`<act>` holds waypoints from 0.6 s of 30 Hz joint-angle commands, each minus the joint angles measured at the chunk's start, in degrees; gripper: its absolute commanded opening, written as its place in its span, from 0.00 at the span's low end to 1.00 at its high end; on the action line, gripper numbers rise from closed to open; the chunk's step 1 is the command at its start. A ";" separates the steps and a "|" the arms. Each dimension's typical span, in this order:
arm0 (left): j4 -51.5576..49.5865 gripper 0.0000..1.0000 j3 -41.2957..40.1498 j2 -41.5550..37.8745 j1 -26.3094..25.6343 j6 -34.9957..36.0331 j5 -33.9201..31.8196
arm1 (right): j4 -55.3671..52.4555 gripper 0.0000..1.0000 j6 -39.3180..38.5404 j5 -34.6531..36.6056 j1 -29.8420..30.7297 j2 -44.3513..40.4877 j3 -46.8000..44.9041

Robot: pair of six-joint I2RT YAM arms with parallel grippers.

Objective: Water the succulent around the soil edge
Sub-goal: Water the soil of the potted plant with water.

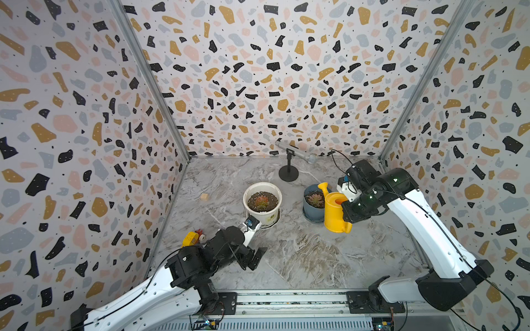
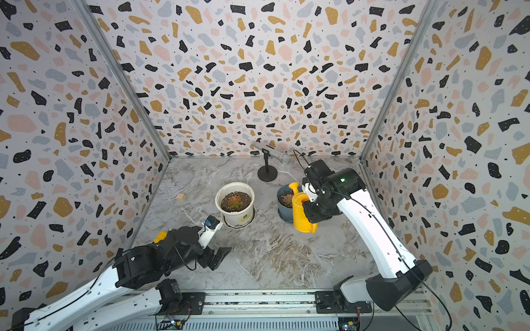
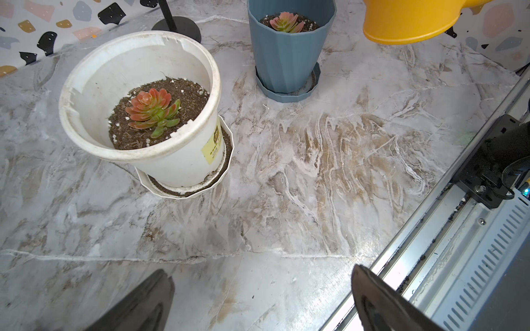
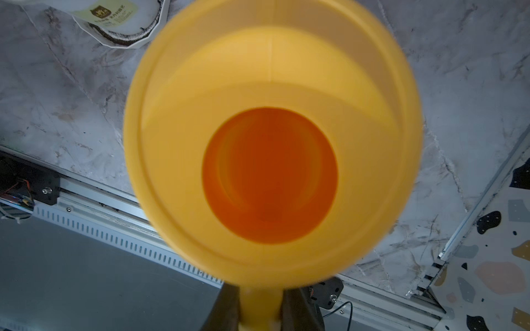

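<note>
The yellow plastic watering can [image 1: 334,212] is gripped by the right fingers [image 4: 223,312], spout at the reddish succulent's [image 1: 315,198] blue faceted pot [image 1: 311,214] toward the table's [image 1: 315,258] right edge; left fingers [image 3: 143,303] spread open. Slow tilting is advised, soil rim [image 3: 265,20] only.

1. Both top views look down from high in front, covering the whole surface [image 1: 301,258].
2. Left wrist view: low, near, facing the white pot [image 3: 177,163].
3. Right wrist view: straight down, very close into the yellow watering can [image 4: 172,143].
4. Wrist views share the saucer [image 3: 177,194].
</note>
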 commanded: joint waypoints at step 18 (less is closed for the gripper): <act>0.36 1.00 0.33 0.24 -0.08 -0.85 -1.86 | -5.39 0.00 1.04 0.54 -0.82 11.31 10.74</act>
